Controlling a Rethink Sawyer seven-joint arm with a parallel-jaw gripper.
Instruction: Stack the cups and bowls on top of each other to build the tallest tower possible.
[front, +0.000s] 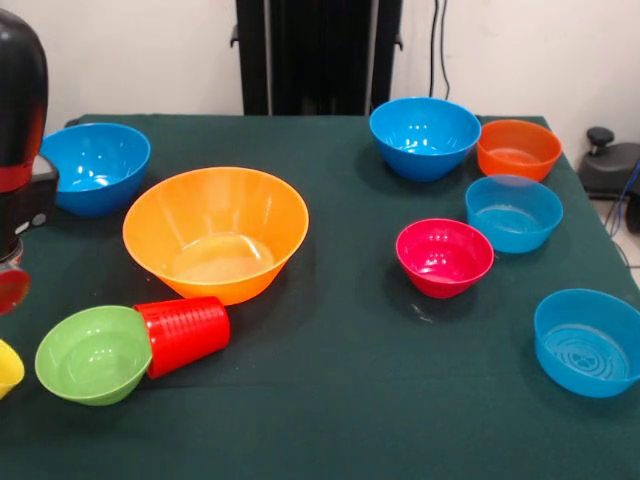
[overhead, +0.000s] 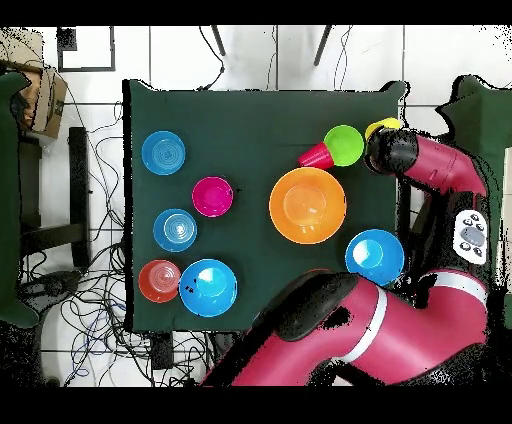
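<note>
Tablecloth (front: 350, 400) dark green; white wall (front: 130, 50) behind; cables (overhead: 90, 310) on floor.

From the front view we look across the worktop (front: 340, 400) from its near edge, low and fairly close, slanting down toward the pedestal (front: 318, 55) at the far side. From the overhead view we look straight down from high up, taking in the whole worktop (overhead: 260, 125) with the floor around it, the robot's base at the bottom. Both views share the worktop top; the big yellow-orange bowl (front: 215, 232) (overhead: 307, 205) appears in each, turned half round.
</note>
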